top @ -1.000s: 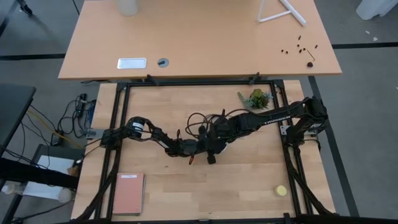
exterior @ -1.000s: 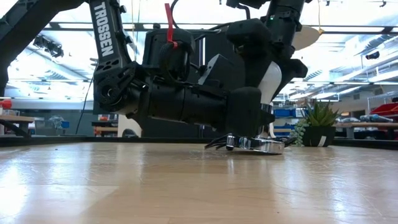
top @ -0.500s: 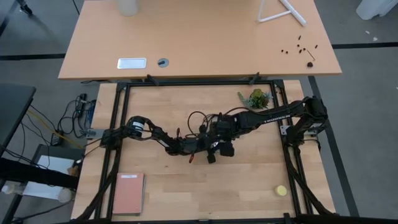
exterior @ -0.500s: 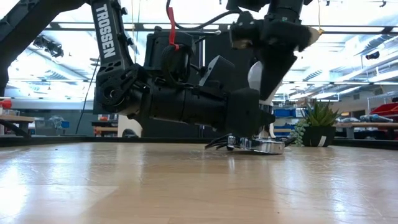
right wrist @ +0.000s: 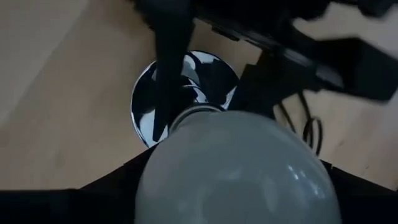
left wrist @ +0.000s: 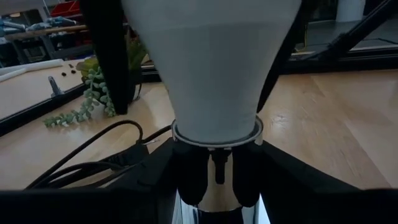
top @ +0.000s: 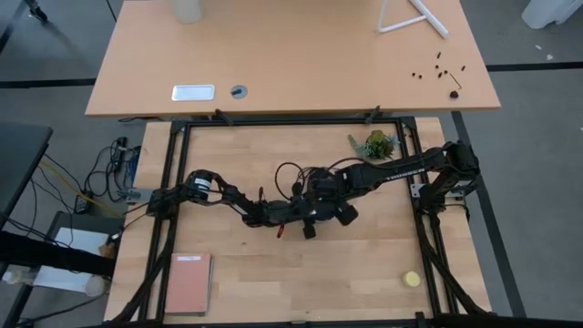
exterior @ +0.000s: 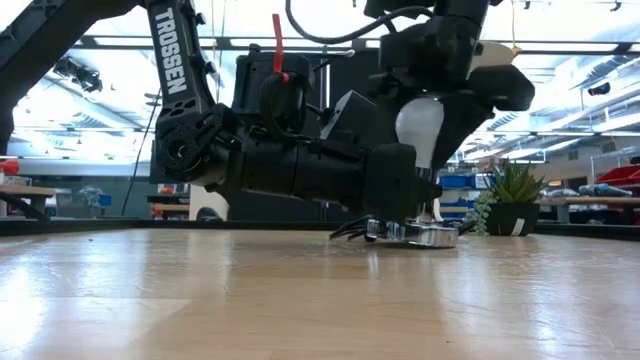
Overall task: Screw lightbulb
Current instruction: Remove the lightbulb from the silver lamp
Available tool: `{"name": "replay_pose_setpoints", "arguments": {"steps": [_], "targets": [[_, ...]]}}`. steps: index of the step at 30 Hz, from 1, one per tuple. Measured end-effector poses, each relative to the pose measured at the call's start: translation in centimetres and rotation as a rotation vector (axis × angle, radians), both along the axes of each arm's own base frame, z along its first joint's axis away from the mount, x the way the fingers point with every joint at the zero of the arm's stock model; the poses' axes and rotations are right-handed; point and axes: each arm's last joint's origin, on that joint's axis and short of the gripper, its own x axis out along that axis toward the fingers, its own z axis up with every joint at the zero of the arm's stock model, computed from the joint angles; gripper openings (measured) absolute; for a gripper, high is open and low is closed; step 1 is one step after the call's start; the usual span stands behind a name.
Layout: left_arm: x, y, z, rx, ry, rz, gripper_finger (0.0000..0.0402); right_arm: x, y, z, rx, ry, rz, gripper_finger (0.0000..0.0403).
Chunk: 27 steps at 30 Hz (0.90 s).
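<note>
My right gripper (exterior: 425,125) clamped around the lightbulb (exterior: 419,128), its screw end below my fingers over the silvery disc (exterior: 412,233), my left gripper (left wrist: 214,186) clasping that disc

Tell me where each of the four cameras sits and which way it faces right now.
High view: overhead, looking straight down at the table; both arms meet mid-table.
Low view: table height, looking level across; right gripper holds the lightbulb above the silvery disc.
Left wrist view: on the left arm, facing the lightbulb's neck; left gripper clamps the base.
Right wrist view: on the right arm, looking down over the lightbulb.
Shared: the lightbulb and disc show in both wrist views and the low view.
</note>
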Motion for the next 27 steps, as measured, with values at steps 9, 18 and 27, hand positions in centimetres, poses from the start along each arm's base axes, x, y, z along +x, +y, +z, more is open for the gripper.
{"name": "replay_pose_setpoints", "arguments": {"steps": [9, 18, 27], "targets": [[0.0, -0.4, -0.1, -0.004, 0.009, -0.045, 0.0184, 0.2, 1.3, 1.2, 0.268, -0.045, -0.503, 0.0331], [0.0, -0.4, -0.1, -0.015, 0.007, -0.052, 0.0184, 0.3, 2.0, 2.1, 0.362, -0.118, -0.893, 0.0385], [0.0, -0.3, -0.1, -0.015, 0.009, -0.025, 0.0184, 1.3, 2.9, 0.5, 0.395, -0.152, -1.094, 0.0341]]}}
